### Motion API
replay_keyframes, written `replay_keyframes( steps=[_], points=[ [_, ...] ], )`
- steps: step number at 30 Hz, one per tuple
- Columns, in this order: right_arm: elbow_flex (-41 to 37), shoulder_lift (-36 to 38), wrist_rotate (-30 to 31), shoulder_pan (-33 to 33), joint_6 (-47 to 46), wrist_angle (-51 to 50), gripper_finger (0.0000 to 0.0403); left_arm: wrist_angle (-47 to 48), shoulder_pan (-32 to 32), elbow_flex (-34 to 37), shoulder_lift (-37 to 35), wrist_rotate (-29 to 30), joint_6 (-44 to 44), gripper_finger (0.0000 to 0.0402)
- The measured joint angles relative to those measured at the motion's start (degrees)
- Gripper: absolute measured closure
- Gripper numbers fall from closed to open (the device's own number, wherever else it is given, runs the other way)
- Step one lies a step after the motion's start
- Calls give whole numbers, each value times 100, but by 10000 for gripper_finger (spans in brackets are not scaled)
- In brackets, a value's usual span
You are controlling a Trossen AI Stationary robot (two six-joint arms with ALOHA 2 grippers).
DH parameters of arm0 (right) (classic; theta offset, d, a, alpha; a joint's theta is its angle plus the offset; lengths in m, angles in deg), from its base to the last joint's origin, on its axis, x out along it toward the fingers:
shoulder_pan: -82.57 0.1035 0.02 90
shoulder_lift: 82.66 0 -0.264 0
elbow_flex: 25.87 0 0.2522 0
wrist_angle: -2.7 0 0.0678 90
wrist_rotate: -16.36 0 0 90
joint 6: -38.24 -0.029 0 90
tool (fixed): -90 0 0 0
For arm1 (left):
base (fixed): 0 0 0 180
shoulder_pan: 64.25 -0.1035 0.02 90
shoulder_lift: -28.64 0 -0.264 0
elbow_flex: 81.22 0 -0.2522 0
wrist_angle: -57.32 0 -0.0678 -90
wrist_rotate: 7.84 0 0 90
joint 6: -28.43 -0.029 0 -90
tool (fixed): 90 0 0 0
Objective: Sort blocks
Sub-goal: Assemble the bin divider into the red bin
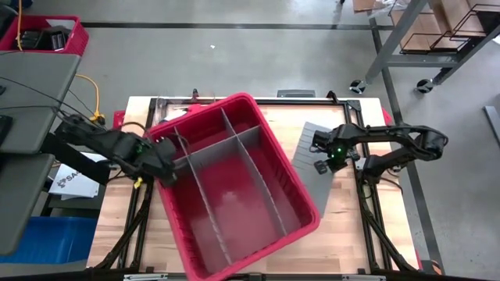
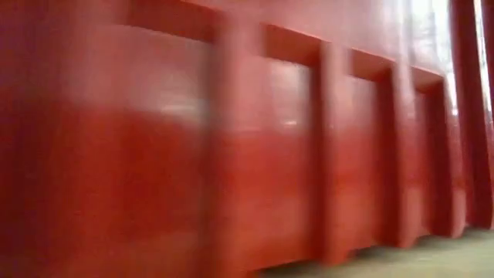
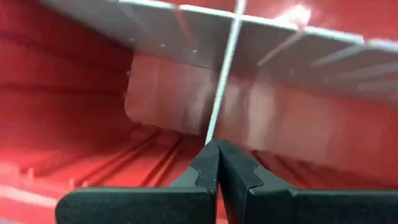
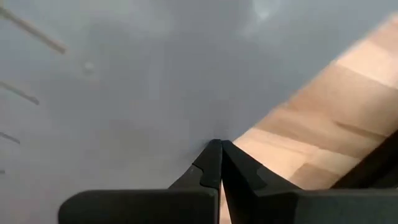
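While the red bin (image 1: 234, 226) lies skewed on the tabletop (image 1: 351, 234), the left end effector (image 1: 166, 160) is seen closed inside its 9 o'clock wall, the right end effector (image 1: 324, 165) closed over a grey divider sheet (image 1: 306, 144); blocks apparently cannot be seen.

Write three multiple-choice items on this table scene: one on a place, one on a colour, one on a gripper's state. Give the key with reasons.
1. Where is the left gripper?
A. at the red bin's left wall
B. over the loose grey sheet
C. off the table

2. What colour are the dividers inside the bin?
A. yellow
B. grey
C. blue

3. How does the right gripper stand?
A. wide open
B. shut on a block
C. shut, holding nothing

Key: 1 A, the high view shows it at the bin's left wall, and the left wrist view looks into the red interior. 2 B, grey panels cross inside the bin. 3 C, the right wrist view shows its fingers pressed together with nothing between, over the grey sheet.
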Motion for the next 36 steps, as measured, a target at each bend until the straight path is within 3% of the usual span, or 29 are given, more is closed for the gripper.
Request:
replay_keyframes(
  steps=[4,10,14,21,24,30,36],
  points=[
    [165,311,34,26,-197,72,403,-390,-186,-2,-331,121,171,401],
    [600,846,-111,26,-456,-19,403,-1807,-226,-74,-653,186,-138,401],
    [947,1141,-669,244,-732,-260,403,-1742,-227,-356,-773,781,-242,401],
    [1317,1613,-1061,2224,-2091,154,403,-1693,-416,-723,-1190,2193,142,401],
    [1451,1753,-664,3277,-3204,1002,403,-1846,-578,-721,-1282,2518,299,401],
    [1701,1331,450,4787,-4856,1991,403,-2480,-1051,-721,-1141,2500,148,401],
    [2062,316,623,5320,-5386,2756,403,-3332,-1673,-718,-935,1991,-737,401]
  ],
)
